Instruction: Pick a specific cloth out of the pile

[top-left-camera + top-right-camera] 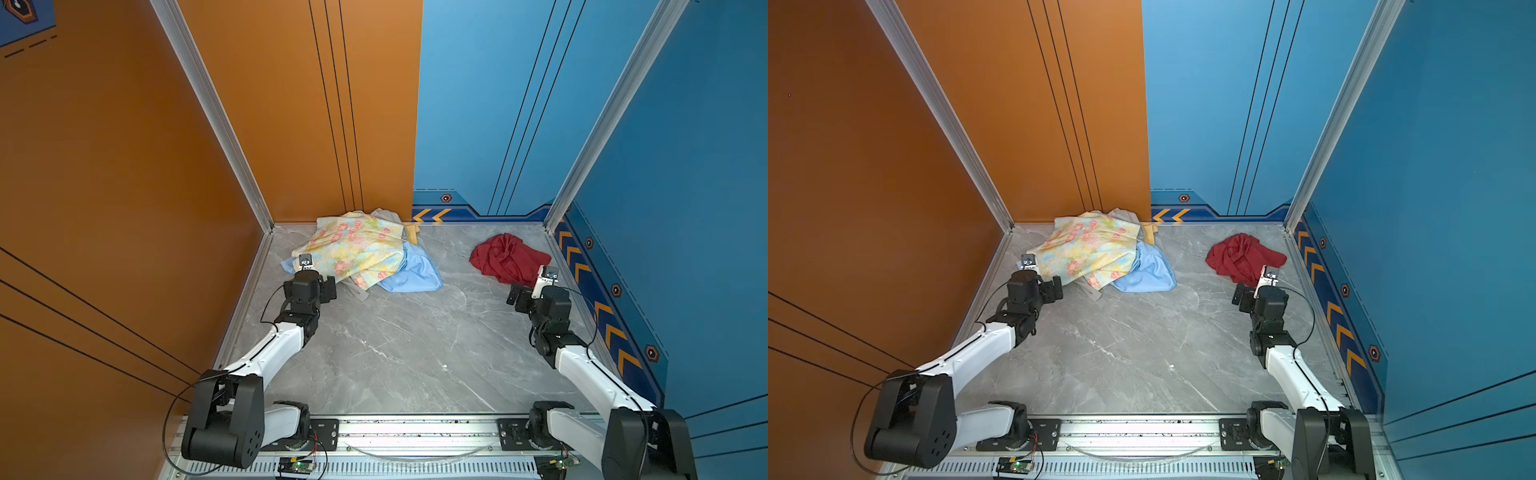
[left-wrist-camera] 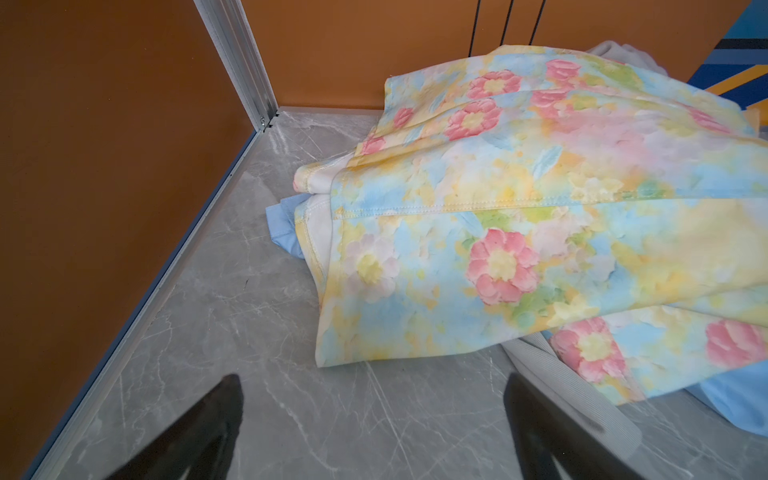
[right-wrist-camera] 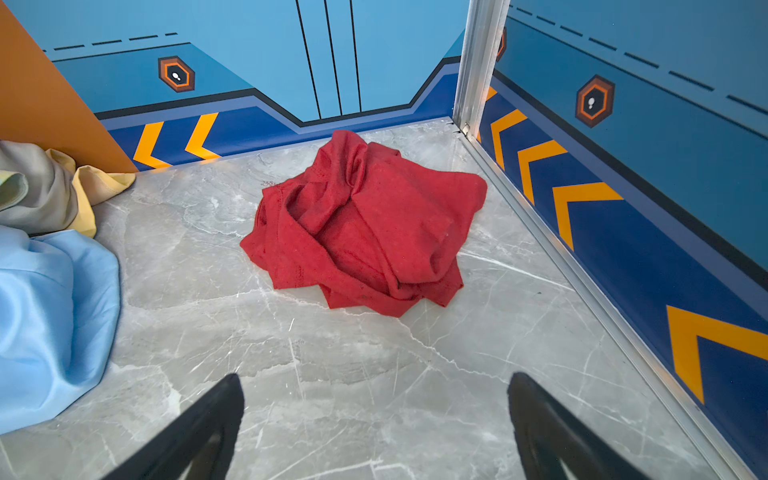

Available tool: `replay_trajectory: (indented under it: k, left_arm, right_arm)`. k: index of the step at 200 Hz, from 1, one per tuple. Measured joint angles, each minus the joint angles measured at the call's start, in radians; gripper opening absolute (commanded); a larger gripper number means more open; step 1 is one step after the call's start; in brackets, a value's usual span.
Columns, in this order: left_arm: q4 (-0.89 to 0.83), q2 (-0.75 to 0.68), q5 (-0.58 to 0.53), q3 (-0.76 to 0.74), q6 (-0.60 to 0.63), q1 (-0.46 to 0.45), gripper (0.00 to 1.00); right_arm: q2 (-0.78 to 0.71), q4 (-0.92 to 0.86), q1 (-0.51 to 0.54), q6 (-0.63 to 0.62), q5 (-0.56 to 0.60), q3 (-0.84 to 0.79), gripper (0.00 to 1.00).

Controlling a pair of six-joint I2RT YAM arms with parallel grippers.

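Observation:
The cloth (image 1: pixel 507 259) (image 1: pixel 1244 257) is a crumpled dark red heap lying alone on the grey marble floor near the back right corner. In the right wrist view the cloth (image 3: pixel 365 224) sits a short way ahead of my right gripper (image 3: pixel 376 386), which is open, with only bare floor between its fingers (image 3: pixel 216 415). The pile (image 1: pixel 357 249) (image 1: pixel 1092 249) lies at the back left, a yellow floral cloth over a light blue one and grey pieces. My left gripper (image 2: pixel 374 386) stands open at the near edge of the pile (image 2: pixel 519 216), holding nothing.
Orange walls (image 1: pixel 124 166) close the left and back left, and blue walls (image 1: pixel 685 166) the back right and right. Aluminium posts (image 1: pixel 552 216) stand in the back corners. A metal rail (image 1: pixel 415 432) carries both arm bases at the front.

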Motion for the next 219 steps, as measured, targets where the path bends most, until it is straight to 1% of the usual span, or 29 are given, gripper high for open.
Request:
replay_trajectory:
  k: [23,45,78,110,150,184,219]
  left_arm:
    - [0.047,0.034,0.006,-0.025,0.000,0.044,0.98]
    - [0.093,0.078,0.023,-0.042,0.005,0.065,0.98]
    - [0.190,0.121,0.071,-0.084,0.026,0.066,0.98]
    - [0.362,0.150,0.103,-0.170,0.051,0.067,0.98]
    - [0.557,0.203,0.106,-0.262,0.060,0.067,0.98]
    - [0.650,0.245,0.098,-0.274,0.060,0.067,0.98]
    - [0.690,0.251,0.095,-0.274,0.060,0.067,0.98]
  right_arm:
    - [0.055,0.055,0.000,0.000,0.000,-0.011,1.00]
    - [0.098,0.102,0.000,0.000,0.000,-0.017,1.00]
    - [0.130,0.166,0.002,-0.004,0.000,-0.037,1.00]
    - [0.156,0.248,0.010,-0.013,0.000,-0.065,1.00]
    - [0.216,0.334,0.041,-0.046,0.014,-0.090,1.00]
    - [0.219,0.398,0.047,-0.061,0.041,-0.110,1.00]
    - [0.221,0.418,0.047,-0.067,0.053,-0.113,1.00]
